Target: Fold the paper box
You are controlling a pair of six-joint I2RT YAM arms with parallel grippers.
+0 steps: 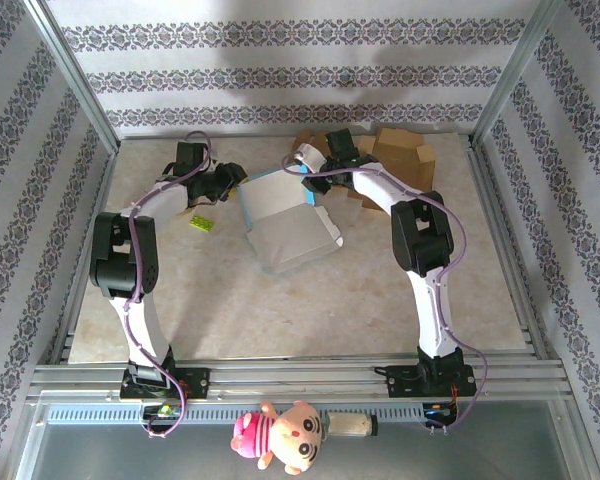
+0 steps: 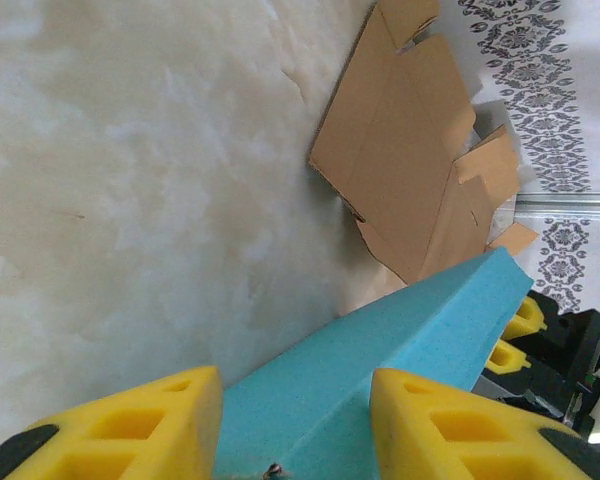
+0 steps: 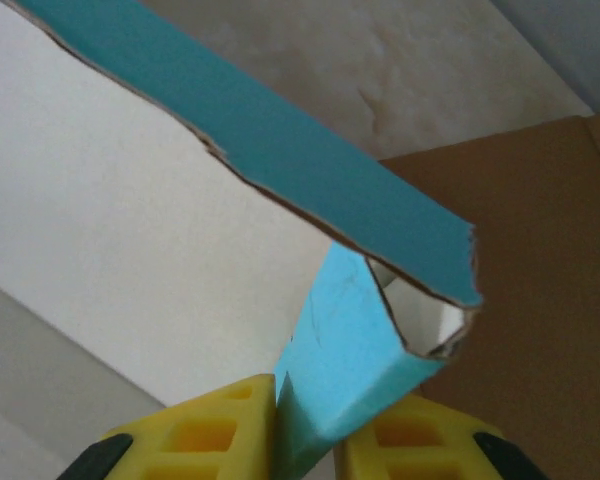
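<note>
**Table** (image 1: 180, 310): pale marbled top; carries everything listed below.

**Paper box** (image 1: 285, 225): teal outside, white inside, partly set up. It sits mid-width in the table's far half, skewed to the edges and between the two arms. Judged light, thin and springy, with walls that crease or tear easily. It should be held on a folded wall close to a corner, not on a loose flap.

**Brown cardboard blanks** (image 1: 400, 150): lying flat at the table's far right corner.

**Left gripper** (image 2: 295, 390): on the box's far wall, at the left corner. The teal panel fills the gap between the yellow fingers and touches both, so it appears clamped.

**Right gripper** (image 3: 310, 405): at the far right corner of the box, with the fingers drawn close and pinching a folded teal wall.
</note>
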